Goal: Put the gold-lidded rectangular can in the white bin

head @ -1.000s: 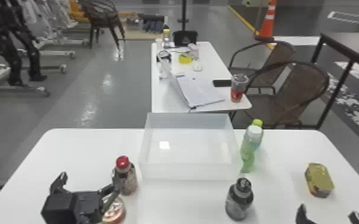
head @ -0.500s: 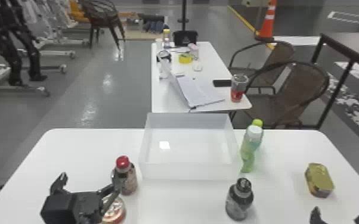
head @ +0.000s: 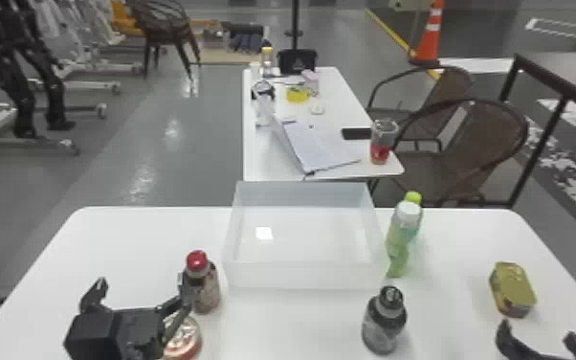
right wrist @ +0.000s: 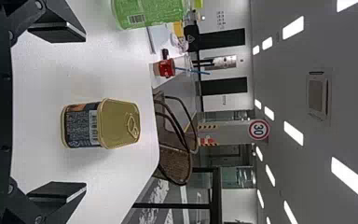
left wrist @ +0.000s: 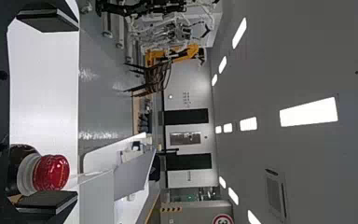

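We have the can (right wrist: 80, 127) upright on the table (right wrist: 107, 175), its gold lid (right wrist: 116, 122) on top. Our right gripper (head: 538, 341) faces the can, fingers (right wrist: 58, 192) wide apart. Left of the can we see a green bottle (right wrist: 149, 11); beyond the can, a red cup (right wrist: 166, 68) and a brown chair (right wrist: 175, 161).

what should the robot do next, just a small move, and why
Probably ease the right hand forward, fingers kept apart, until they straddle the gold-lidded rectangular can. The can stands on the white table just beyond the fingertips, roughly centred between the open fingers, with nothing in the gap.
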{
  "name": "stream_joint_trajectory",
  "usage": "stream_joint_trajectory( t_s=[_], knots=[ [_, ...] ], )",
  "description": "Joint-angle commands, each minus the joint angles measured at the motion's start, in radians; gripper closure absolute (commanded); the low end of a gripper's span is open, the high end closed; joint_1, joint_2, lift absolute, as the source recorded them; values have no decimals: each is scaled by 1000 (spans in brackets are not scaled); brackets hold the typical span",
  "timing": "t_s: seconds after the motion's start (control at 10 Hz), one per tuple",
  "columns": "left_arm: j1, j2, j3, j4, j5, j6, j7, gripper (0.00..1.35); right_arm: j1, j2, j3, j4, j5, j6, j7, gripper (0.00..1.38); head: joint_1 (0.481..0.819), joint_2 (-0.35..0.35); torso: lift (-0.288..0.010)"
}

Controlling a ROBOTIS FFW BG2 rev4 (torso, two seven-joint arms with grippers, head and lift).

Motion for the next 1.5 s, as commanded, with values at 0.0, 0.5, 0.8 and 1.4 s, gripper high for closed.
stream_joint_trajectory(
  t_s=[0.0, 0.5, 0.8, 1.4],
  knots=[
    [3, -3, 4, -1, 0, 0, -3, 45, -33, -9, 0, 36, 3, 3, -5, 163, 549, 0, -100],
    [4, -20, 21, 2, -2, -2, -35, 51, -135, -46, 0, 174, 43, 3, -21, 165, 549, 0, -100],
    [9, -23, 28, 3, 3, -12, -43, 55, -176, -55, 0, 232, 54, 3, -17, 165, 549, 0, -100],
    [20, -64, 64, 3, 2, -28, -78, 56, -234, -75, 0, 326, 91, -17, -17, 216, 549, 0, -100]
  ],
)
